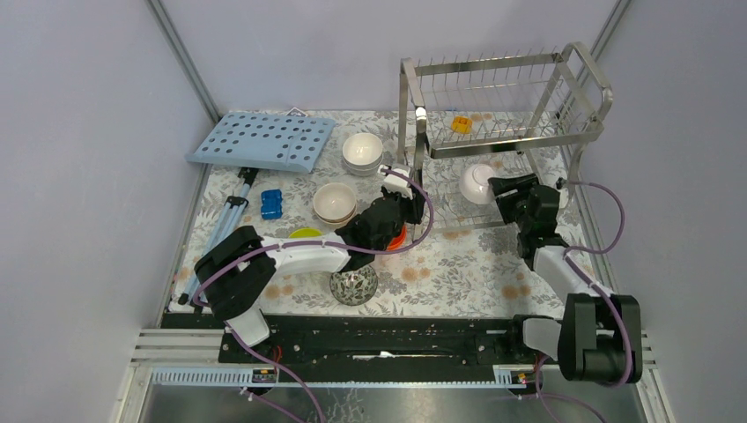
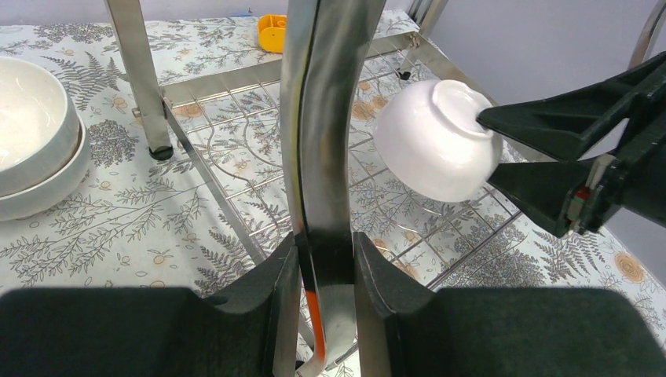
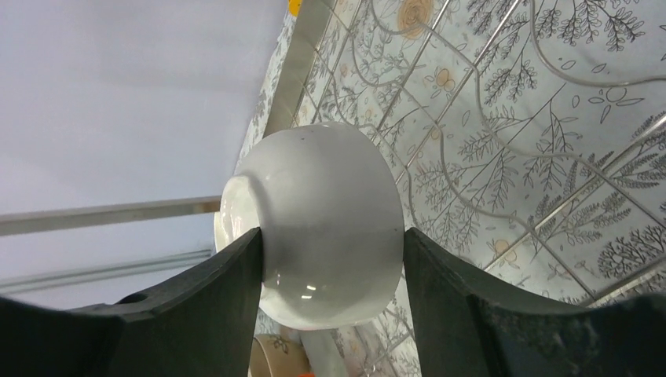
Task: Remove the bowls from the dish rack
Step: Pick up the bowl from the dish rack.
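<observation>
Right hand [image 3: 330, 239] clasps white bowl [image 3: 318, 184]; left hand [image 2: 323, 255] clamps dish rack [image 2: 318, 94] post.

- dish rack [image 1: 511, 142]: shiny steel wire, two tiers, upright at far right, with a yellow-orange clip [image 1: 461, 124] below the upper tier.
- white bowl [image 1: 477, 183]: glossy, tipped on its side over the lower tier.
- stacked white bowls [image 1: 362, 152]: upright, far centre.
- cream-beige bowl [image 1: 334, 202]: upright, just nearer.
- lime-green bowl [image 1: 306, 233] and orange-red bowl [image 1: 401, 238]: mid-table, mostly hidden.
- speckled bowl [image 1: 353, 285]: near centre.
</observation>
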Tool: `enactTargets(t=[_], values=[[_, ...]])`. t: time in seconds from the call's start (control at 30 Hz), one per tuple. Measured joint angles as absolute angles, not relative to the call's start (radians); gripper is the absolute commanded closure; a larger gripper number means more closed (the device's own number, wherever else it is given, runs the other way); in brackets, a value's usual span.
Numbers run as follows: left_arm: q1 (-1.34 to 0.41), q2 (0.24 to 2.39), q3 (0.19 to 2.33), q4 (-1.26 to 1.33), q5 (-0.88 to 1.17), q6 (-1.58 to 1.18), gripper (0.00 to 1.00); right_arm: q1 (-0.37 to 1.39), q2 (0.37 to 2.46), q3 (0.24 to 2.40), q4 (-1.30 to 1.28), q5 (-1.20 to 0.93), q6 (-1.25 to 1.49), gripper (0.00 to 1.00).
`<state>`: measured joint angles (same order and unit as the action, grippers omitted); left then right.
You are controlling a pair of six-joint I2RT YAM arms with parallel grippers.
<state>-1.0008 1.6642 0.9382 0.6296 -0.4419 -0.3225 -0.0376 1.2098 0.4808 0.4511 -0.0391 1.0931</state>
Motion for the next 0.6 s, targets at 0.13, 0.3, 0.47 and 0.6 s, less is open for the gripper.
enactTargets(t=[0.13,0.3,0.47,0.6], values=[[-0.996,1.664,0.946,0.617,-0.441,-0.323,1.00,-0.038,1.103,0.469,0.355,-0.071,1.050,0.67],[-0.982,1.664,0.971,0.567,-0.441,-0.323,0.91,-0.038,0.919,0.459,0.199,-0.094,0.972,0.68],[-0.978,1.664,0.986,0.534,-0.442,-0.323,0.75,-0.033,0.774,0.460,0.036,-0.121,0.889,0.69],[-0.973,1.664,1.003,0.505,-0.442,-0.323,0.69,-0.001,0.703,0.461,-0.098,-0.131,0.823,0.70]])
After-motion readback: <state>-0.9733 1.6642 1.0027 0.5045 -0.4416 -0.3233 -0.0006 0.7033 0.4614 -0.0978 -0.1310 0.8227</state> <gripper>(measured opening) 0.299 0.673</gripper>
